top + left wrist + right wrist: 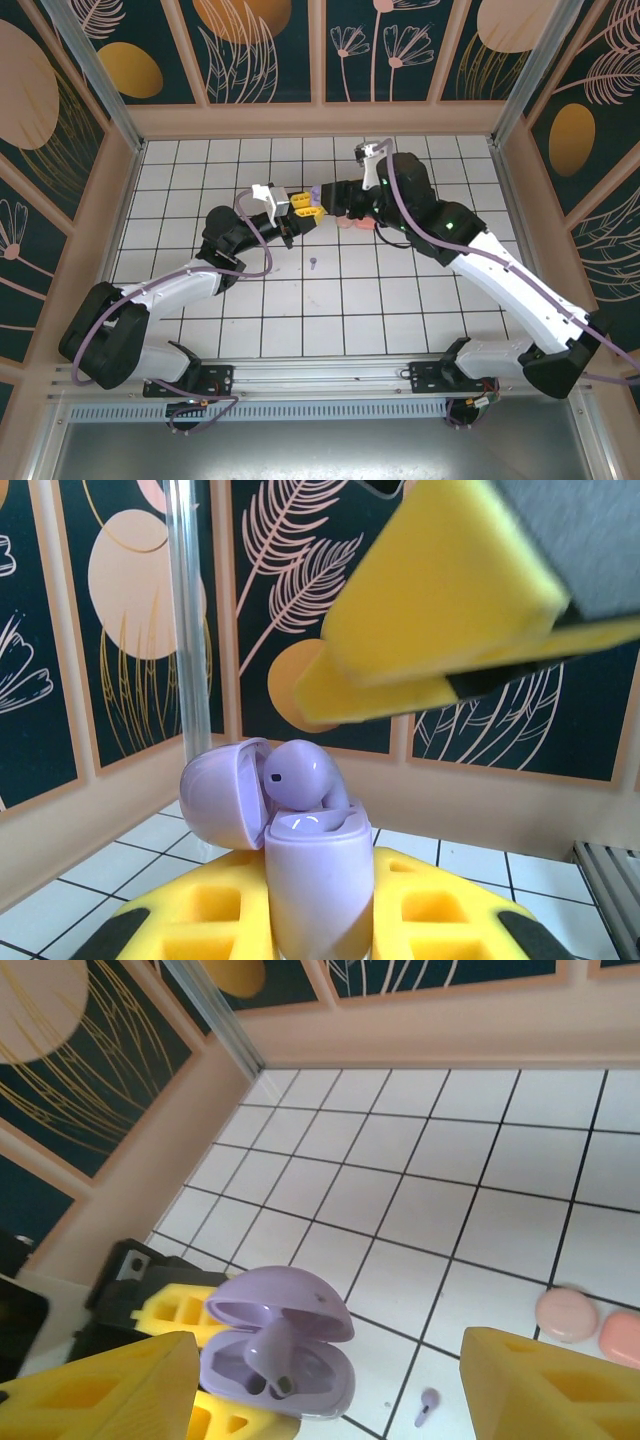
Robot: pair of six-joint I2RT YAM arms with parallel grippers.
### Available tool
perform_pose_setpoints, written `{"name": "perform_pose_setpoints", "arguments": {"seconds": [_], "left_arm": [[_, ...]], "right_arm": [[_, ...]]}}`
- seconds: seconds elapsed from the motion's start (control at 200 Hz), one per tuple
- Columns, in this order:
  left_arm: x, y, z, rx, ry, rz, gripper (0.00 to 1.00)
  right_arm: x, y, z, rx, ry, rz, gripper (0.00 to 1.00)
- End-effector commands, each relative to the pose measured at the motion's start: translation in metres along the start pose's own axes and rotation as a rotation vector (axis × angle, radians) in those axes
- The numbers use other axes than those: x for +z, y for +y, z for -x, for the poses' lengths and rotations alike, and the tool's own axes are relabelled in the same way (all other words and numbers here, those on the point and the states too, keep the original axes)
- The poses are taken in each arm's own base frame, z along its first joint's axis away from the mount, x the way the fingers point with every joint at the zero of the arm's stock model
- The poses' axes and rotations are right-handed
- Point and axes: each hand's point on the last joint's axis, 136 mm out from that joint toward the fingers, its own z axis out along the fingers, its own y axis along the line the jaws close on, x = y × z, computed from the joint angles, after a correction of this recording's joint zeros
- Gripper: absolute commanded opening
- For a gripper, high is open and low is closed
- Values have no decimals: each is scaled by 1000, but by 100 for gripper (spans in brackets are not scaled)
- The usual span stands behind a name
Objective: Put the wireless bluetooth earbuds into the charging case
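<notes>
Left arm reaches across the tabletop, left fingers clenched on the open lilac charging case, one lilac earbud seated inside; right arm bends over it, right fingers spread, empty.

One lilac charging case is counted. Two lilac earbuds are counted — one earbud seated in it, the other earbud on the tabletop. Two pink rounded pieces are seen.

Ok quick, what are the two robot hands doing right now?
Left hand: closed, holding the purple case.
Right hand: open, holding nothing.
</notes>
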Motion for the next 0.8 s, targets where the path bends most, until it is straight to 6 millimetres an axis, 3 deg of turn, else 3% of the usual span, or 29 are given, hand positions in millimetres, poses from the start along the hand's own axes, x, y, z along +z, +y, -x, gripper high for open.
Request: {"name": "perform_pose_setpoints", "arguments": {"seconds": [0.0,0.51,0.791], "left_arm": [[1,-4,18,43,-49,-12,0],[3,-4,22,48,-55,-15,0],[3,-4,22,47,-54,-14,0]], "right_arm": [[-3,1,3,-18,0,-13,70],[14,-8,-13,-33,52,-51,70],[6,-29,-7,21,16,-147,67]]}}
